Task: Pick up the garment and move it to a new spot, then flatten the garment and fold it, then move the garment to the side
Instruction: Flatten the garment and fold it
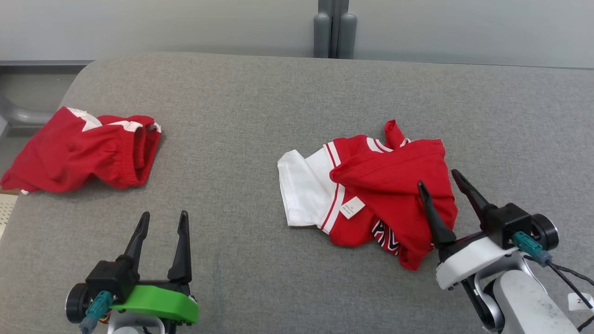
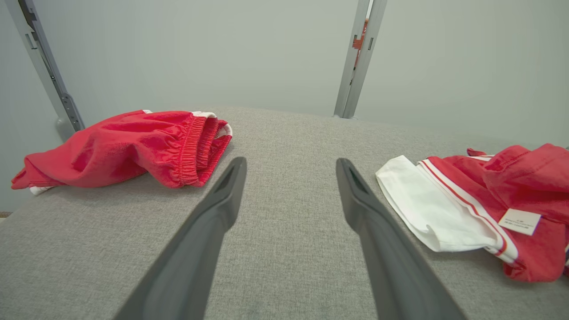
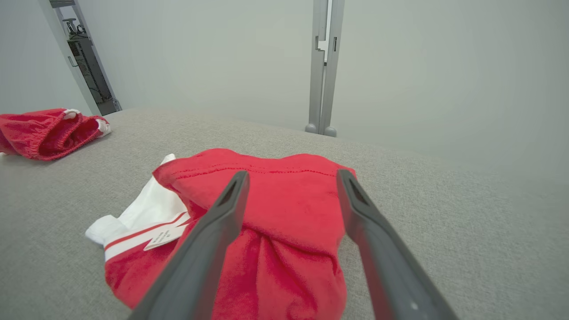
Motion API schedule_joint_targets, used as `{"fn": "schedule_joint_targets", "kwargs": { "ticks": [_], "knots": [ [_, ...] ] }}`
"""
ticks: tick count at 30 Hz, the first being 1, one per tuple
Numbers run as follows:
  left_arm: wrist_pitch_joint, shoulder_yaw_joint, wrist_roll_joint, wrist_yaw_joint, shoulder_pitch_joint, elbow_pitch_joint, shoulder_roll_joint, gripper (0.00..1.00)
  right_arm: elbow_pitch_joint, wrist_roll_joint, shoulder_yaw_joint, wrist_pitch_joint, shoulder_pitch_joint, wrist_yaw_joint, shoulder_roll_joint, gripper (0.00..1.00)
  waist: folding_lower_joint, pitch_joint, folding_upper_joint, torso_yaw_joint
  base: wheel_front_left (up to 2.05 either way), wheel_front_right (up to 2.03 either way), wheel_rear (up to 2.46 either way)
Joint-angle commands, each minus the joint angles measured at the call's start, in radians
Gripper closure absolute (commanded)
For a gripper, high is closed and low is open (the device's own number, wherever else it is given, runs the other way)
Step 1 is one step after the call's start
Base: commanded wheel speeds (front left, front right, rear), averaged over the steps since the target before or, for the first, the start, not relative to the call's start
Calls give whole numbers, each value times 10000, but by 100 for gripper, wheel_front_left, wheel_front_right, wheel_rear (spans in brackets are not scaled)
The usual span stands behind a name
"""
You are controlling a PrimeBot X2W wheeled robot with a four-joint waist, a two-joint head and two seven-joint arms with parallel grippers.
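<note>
While the right gripper [image 1: 438, 178] stands spread wide and grips nothing, the crumpled red-and-white garment [image 1: 385, 185] lies on the grey table [image 1: 255, 102] directly beneath its fingers. The left gripper [image 1: 165, 214], equally spread, hovers well apart, near a second red garment [image 1: 79, 153].

left gripper [image 1: 165, 214]: two long dark tapered fingers [image 1: 181, 250], black block [image 1: 109, 278], green curved cover [image 1: 158, 304].
right gripper [image 1: 438, 178]: same fingers and block, white cover [image 1: 468, 264].
plugs [image 1: 100, 307]: teal, one per block; left at 7 o'clock, right at 4 o'clock.
cable [image 1: 571, 272]: black, running from the right plug toward 4 o'clock.
forearm [image 1: 524, 301]: pale grey, scuffed; white tag [image 1: 581, 301] at 3 o'clock.
</note>
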Motion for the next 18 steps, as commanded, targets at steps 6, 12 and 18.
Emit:
{"fn": "schedule_joint_targets", "kwargs": {
  "ticks": [6, 12, 18],
  "knots": [
    [-4, -14, 22, -30, -97, 3, 46, 0, -138, -510, 1484, 606, -1107, -17, -387, 0, 0, 15, -1, 123, 0, 0, 0],
    [-4, -100, -53, -30, -211, 24, 1, 0, 442, -617, 3453, 2129, -2635, -17, -935, 0, 0, 157, -1, 408, 0, 0, 0],
    [-4, -161, -167, -30, -314, 66, -50, 0, 1173, -432, 5409, 3540, -4138, -17, -1546, 0, 0, 361, -1, 701, 0, 0, 0]
  ]
}}
